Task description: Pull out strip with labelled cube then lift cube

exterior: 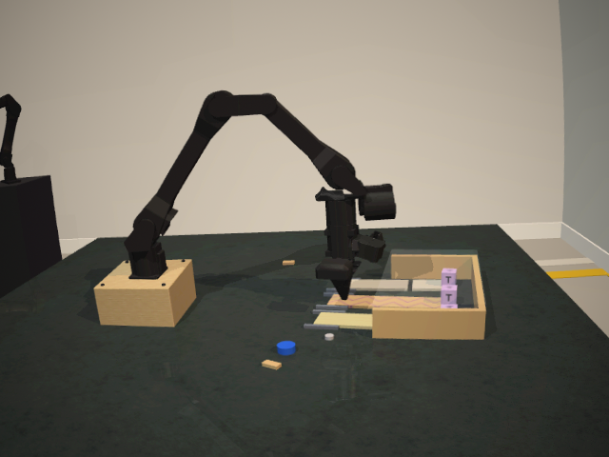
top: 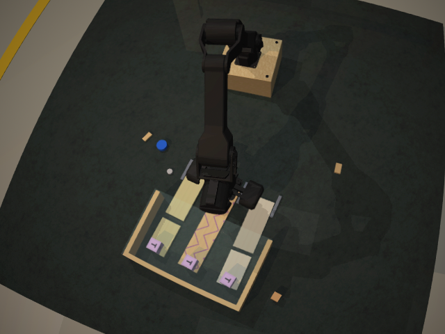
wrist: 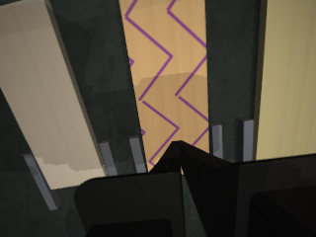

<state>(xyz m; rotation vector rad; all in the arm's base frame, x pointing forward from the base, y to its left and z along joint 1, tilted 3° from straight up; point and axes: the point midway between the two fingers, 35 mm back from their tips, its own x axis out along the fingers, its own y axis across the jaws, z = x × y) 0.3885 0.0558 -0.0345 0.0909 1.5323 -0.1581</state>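
Wrist view: gripper (wrist: 181, 157) is clenched right down to a point w/ nothing between the fingers, tip sitting on the near end of the zigzag strip (wrist: 165, 74). Grey end bars (wrist: 216, 140) stand either side of that end. Pale strip (wrist: 46, 104) on one side and yellow strip (wrist: 288, 74) on the other are apart from the tip, dark mat between.

Exterior view: tip looks pressed down on the zigzag strip just outside the tray (exterior: 427, 322), arm arched over from its wooden base (exterior: 145, 295).

Top view, further out: zigzag strip runs unbroken under the tray's see-through cover to its labelled cube (top: 189, 262) at the far end. The two side strips each show a gap, so their cubes (top: 154, 245) and (top: 227, 278) sit on cut-off pieces. So the middle one is the whole strip, and the right pick.

Step in hand, as I read it: pull-out stage, just at contact; strip not drawn out yet, cube well inside the tray.

Next move calls for: keep downward pressure and drag straight back toward the base, staying between the grey bars, no sideways drift onto the neighbours. Risk: closed tip slips on the strip surface. Once the cube is out from under the cover, lift, open, regrasp the cube
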